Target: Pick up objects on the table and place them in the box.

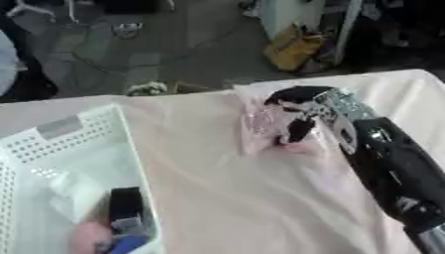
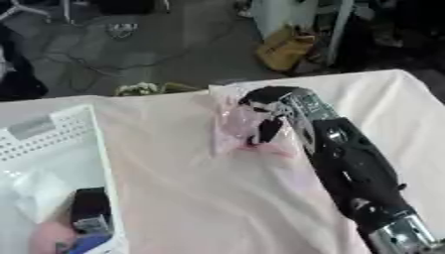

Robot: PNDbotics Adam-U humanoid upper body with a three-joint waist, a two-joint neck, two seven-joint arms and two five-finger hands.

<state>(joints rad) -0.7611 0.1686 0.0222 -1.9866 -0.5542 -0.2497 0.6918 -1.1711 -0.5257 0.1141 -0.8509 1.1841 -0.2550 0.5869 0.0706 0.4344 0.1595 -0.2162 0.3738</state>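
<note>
- Bag (image 1: pixel 260 126): clear pink plastic, lies at the table's far edge, your right robot hand (image 1: pixel 294 111) curled on it.
- Box (image 1: pixel 83 149): white, perforated, at left, already holding items.
- Table (image 1: pixel 226 198): wrinkled pale cloth; cluttered grey floor (image 1: pixel 174 49) beyond.

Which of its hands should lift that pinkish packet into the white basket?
The right. Its right hand is already on the pinkish clear packet, fingers curled against it at the table's far side. The left hand shows in neither view. The white basket lies to the left, so the arm must swing across.
</note>
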